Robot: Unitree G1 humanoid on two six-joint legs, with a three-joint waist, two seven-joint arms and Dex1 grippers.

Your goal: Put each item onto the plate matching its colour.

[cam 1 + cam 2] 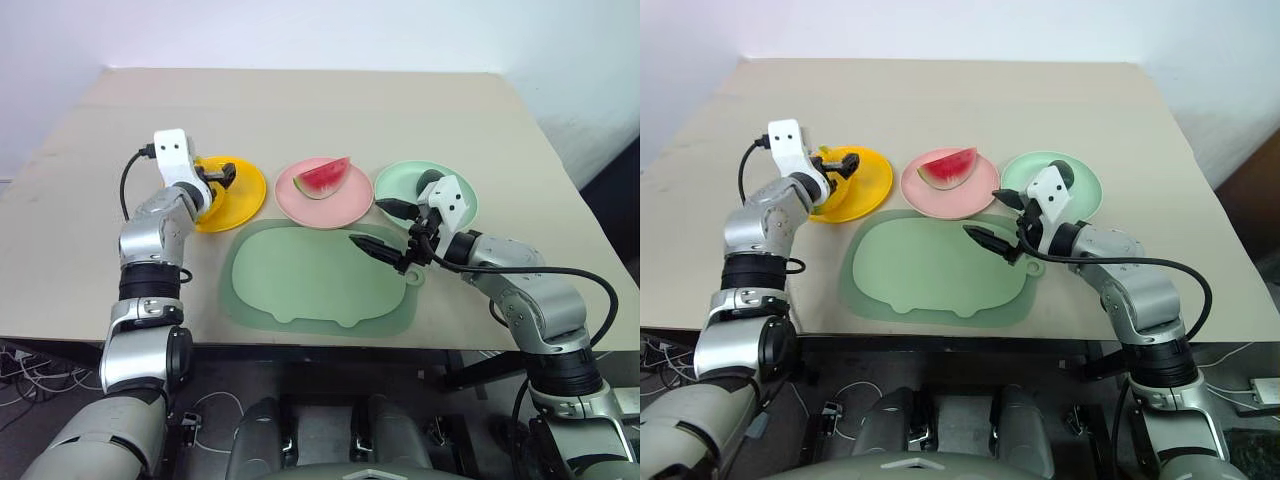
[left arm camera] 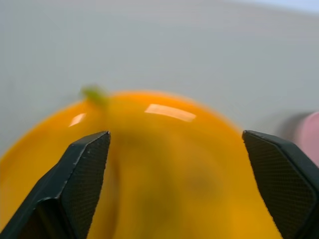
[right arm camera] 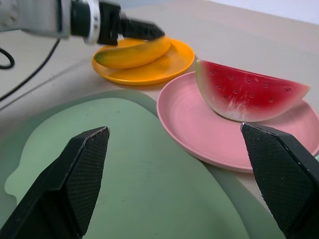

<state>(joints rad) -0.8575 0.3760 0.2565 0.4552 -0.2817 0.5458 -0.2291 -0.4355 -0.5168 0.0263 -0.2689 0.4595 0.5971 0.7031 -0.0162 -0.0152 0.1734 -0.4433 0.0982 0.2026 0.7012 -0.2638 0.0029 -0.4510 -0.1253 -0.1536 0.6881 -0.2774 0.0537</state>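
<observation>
Yellow banana (image 3: 133,52) on an orange-yellow plate (image 3: 169,63); red, green-rinded watermelon (image 3: 246,92) on pink plate (image 3: 199,134); pale green mat (image 1: 320,280); beige table (image 1: 300,110).

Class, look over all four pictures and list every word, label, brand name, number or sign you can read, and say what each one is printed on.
None can be read: no words, numbers or brand marks appear on the orange-yellow plate, pink plate, mint green plate, banana, watermelon wedge, green mat or table.
</observation>
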